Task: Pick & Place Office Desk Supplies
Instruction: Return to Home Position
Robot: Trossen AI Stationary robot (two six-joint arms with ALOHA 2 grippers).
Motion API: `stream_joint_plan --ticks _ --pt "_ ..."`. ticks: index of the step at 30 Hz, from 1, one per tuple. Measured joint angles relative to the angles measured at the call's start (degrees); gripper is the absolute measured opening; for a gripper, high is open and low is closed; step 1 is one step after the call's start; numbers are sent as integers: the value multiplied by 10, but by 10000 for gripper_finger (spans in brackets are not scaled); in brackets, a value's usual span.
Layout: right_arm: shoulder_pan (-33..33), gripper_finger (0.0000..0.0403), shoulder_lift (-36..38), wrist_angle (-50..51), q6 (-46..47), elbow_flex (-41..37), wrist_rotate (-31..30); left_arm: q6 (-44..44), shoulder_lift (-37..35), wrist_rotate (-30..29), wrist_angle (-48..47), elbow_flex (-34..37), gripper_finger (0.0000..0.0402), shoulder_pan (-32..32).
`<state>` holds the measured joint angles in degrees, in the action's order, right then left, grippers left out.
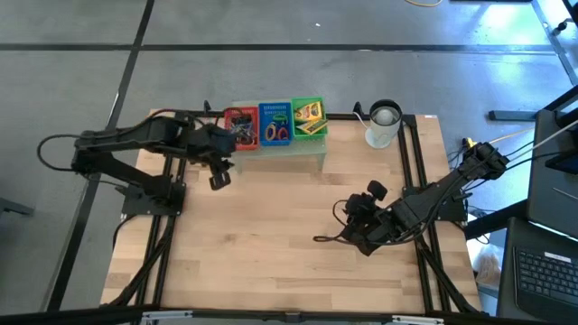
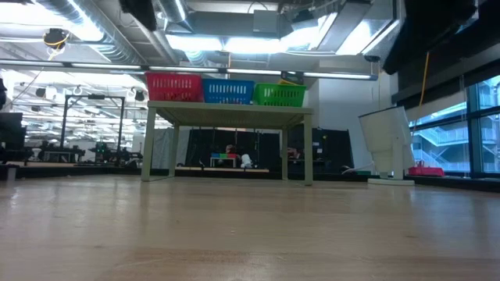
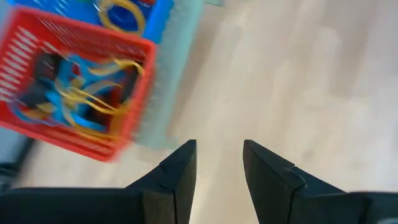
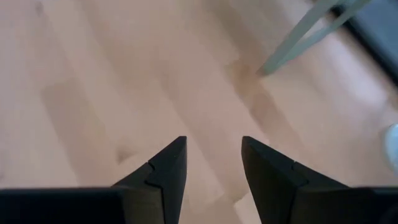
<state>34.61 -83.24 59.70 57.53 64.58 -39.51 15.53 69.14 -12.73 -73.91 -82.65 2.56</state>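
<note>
Red tray [image 1: 239, 126], blue tray [image 1: 275, 123], green tray [image 1: 307, 117] on riser [image 1: 280, 155], supplies [image 3: 81, 93] inside. Left end effector [image 3: 219, 144], right end effector [image 4: 214, 140] parted, empty. Sorting apparently complete.

Rings [image 1: 277, 134], clips [image 1: 240, 126], yellow boxes [image 1: 308, 115] inside trays [image 1: 262, 122] atop riser [image 1: 280, 155].

Red tray [image 2: 173, 87], blue tray [image 2: 228, 92] and green tray [image 2: 279, 95] stand side by side on the pale green riser [image 2: 230, 114] at the far edge of the wooden table [image 2: 250, 226]. A white lamp [image 1: 383, 125] stands near the riser.
</note>
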Motion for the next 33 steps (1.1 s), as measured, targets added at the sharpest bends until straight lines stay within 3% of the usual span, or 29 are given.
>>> stream_joint_plan --ticks 4,7,13,17,20,25,33 --pt "0 155 0 -12 -6 0 52 89 -11 36 0 0 125 -15" --pt "0 155 0 -23 -7 0 65 163 -12 31 -3 0 127 -29" --pt "12 155 0 -51 -40 0 45 151 -25 -93 -4 0 125 -87" --pt "30 155 0 -92 -81 -6 11 170 -69 -129 11 12 126 -131" --pt "40 155 7 -154 -118 -45 -4 174 -122 -133 70 60 127 -169" --pt "34 155 37 -339 -154 -167 16 137 -215 -103 241 204 124 -212" --pt "-42 155 147 -764 -335 -382 176 5 -336 33 534 389 125 -182"
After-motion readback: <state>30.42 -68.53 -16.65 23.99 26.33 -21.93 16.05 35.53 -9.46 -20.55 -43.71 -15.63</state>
